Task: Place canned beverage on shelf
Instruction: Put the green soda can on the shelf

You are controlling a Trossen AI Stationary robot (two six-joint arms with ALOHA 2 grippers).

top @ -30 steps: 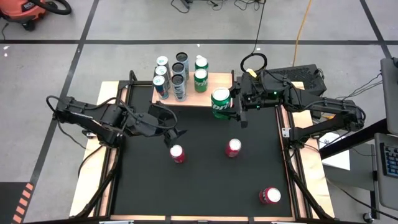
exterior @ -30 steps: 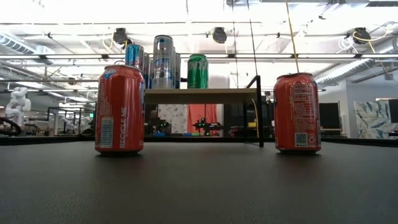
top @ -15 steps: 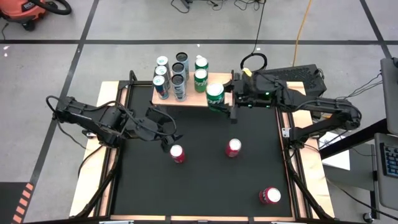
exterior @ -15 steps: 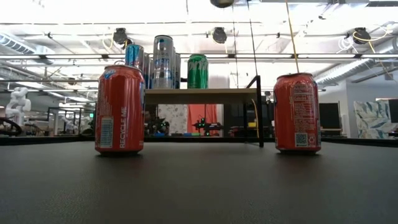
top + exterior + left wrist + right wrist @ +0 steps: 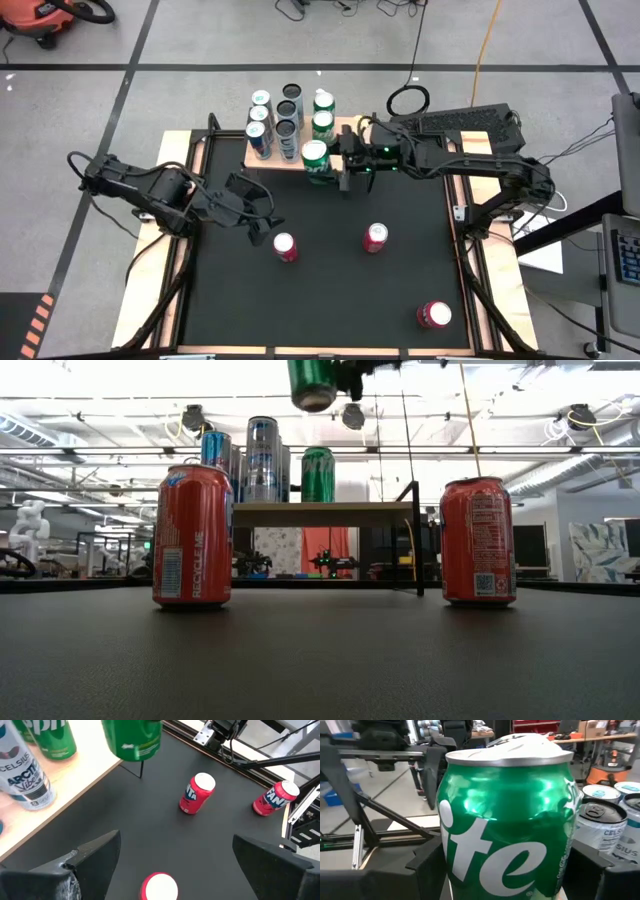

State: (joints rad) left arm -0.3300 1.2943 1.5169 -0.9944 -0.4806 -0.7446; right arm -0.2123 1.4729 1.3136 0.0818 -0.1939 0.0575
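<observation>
High view, from left to right: the left gripper [image 5: 268, 222] hovers high over the large black tabletop [image 5: 400, 290], its two dark fingers spread wide with nothing between them, far higher than a red Fanta can [image 5: 285, 246] standing upright near the table's middle. Behind it, the small light-wood shelf on thin black legs [image 5: 350, 128] carries three blue-and-white slim cans [image 5: 259, 128], three dark-topped silver cans [image 5: 288, 116] and two green Sprite cans [image 5: 322, 113], all upright in rows on its left part. At the shelf's front edge, the right gripper [image 5: 330, 163] is clamped on a green Sprite can [image 5: 315, 160]; the low view shows this held can [image 5: 312, 382] high in the air, well above the shelf board [image 5: 320, 510]. The right wrist view shows the can [image 5: 507, 815] upright between the gripper's dark fingers [image 5: 427, 865]. Further right on the tabletop, a second red soda can [image 5: 375, 237] stands upright, and a third red can [image 5: 434, 314] stands near the front right corner, well apart from the others.
</observation>
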